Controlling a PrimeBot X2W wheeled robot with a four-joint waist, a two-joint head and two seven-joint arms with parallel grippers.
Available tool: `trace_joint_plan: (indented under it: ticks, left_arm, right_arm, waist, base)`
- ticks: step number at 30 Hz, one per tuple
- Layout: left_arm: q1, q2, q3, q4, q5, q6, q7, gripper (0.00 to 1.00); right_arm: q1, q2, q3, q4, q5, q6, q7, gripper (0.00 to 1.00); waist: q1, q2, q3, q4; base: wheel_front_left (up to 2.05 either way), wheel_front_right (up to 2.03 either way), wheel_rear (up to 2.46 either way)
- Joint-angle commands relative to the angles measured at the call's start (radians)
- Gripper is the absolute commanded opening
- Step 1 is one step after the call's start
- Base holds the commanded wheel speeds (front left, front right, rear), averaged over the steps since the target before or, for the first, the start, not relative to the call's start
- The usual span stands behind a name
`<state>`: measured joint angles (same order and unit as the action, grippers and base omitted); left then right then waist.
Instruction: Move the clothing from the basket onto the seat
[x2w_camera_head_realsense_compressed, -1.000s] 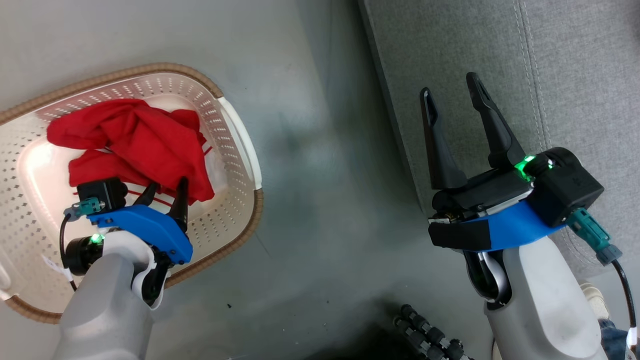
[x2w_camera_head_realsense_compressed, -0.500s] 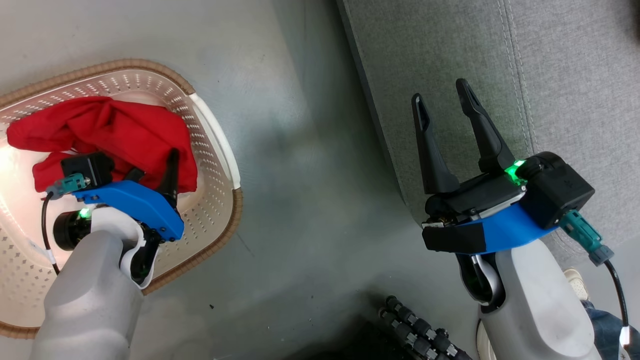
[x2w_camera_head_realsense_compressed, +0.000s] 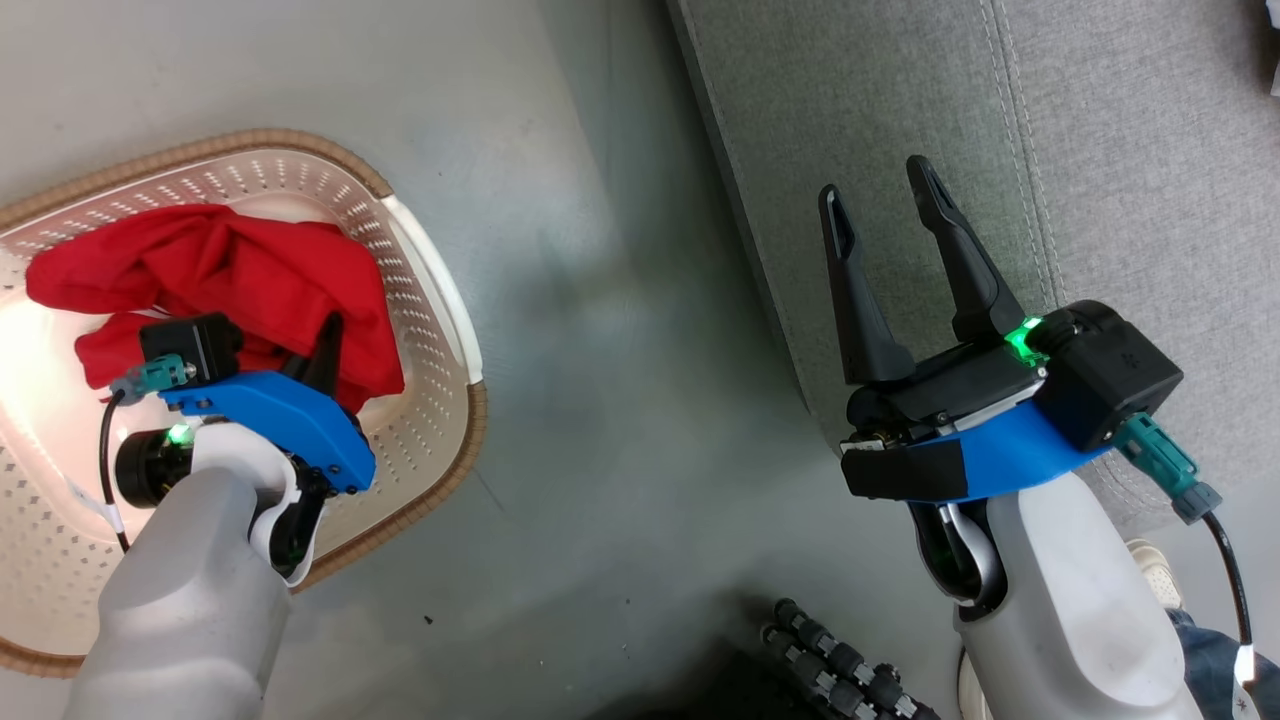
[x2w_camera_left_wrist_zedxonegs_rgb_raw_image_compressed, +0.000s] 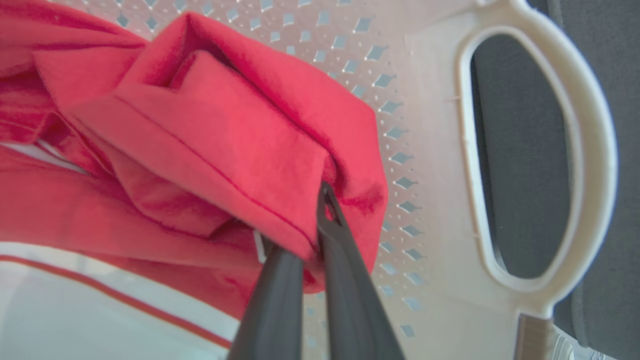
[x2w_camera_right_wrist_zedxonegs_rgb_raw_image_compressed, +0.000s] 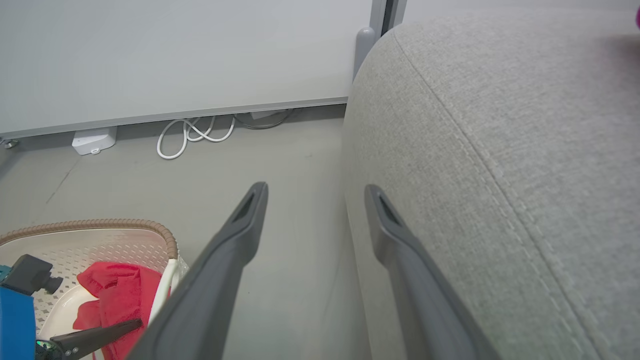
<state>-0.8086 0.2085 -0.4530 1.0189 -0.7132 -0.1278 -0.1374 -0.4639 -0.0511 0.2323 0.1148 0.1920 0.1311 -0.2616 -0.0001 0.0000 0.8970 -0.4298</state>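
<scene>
- I am pinching a fold of the clothing (x2w_camera_left_wrist_zedxonegs_rgb_raw_image_compressed: 225, 135), left gripper (x2w_camera_left_wrist_zedxonegs_rgb_raw_image_compressed: 310, 225) clenched on it, inside the basket (x2w_camera_head_realsense_compressed: 430, 300).
- I am judging a slow, straight lift best, so limp cloth is not snagging the rim (x2w_camera_head_realsense_compressed: 478, 420).
- Cloth is lying soft, red, crumpled; basket is stiff perforated plastic.
- My right gripper (x2w_camera_head_realsense_compressed: 875, 185) is hanging spread, empty, near the grey woven seat (x2w_camera_head_realsense_compressed: 1100, 150).

Materials and finish
Clothing (x2w_camera_head_realsense_compressed: 250, 280): soft matt red cloth. Basket (x2w_camera_head_realsense_compressed: 430, 420): smooth perforated plastic, woven-look rim. Seat (x2w_camera_head_realsense_compressed: 1100, 150): coarse grey fabric. Floor (x2w_camera_head_realsense_compressed: 600, 350): smooth, dull.
</scene>
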Motion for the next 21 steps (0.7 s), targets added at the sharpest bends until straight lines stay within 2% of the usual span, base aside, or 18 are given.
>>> trace_joint_plan:
  ticks: [1, 6, 11, 21]
  left_arm:
    - [-0.001, 0.005, 0.001, 0.007, -0.009, -0.004, -0.009, 0.00]
    - [-0.005, -0.018, -0.020, 0.026, -0.033, -0.004, -0.026, 0.00]
    - [0.012, -0.053, -0.072, 0.061, -0.018, -0.004, -0.050, 0.00]
    - [0.084, -0.127, -0.278, 0.022, 0.004, -0.004, -0.072, 0.00]
  right_arm:
    - [-0.008, 0.001, -0.001, 0.001, -0.007, -0.001, -0.004, 1.00]
    - [-0.003, 0.001, -0.016, 0.013, -0.027, -0.001, -0.003, 1.00]
    - [0.021, 0.001, -0.037, 0.037, -0.065, -0.001, 0.001, 1.00]
    - [0.139, 0.000, -0.080, 0.096, -0.152, -0.001, 0.064, 1.00]
  waist:
    - [0.0001, 0.0000, -0.007, 0.005]
    - [0.0001, 0.0000, -0.040, 0.034]
    - [0.0001, 0.0000, -0.131, 0.095]
    - [0.0001, 0.0000, -0.484, 0.253]
  base:
    - [0.00, 0.00, 0.00]
    - [0.00, 0.00, 0.00]
    - [0.00, 0.00, 0.00]
    - [0.00, 0.00, 0.00]
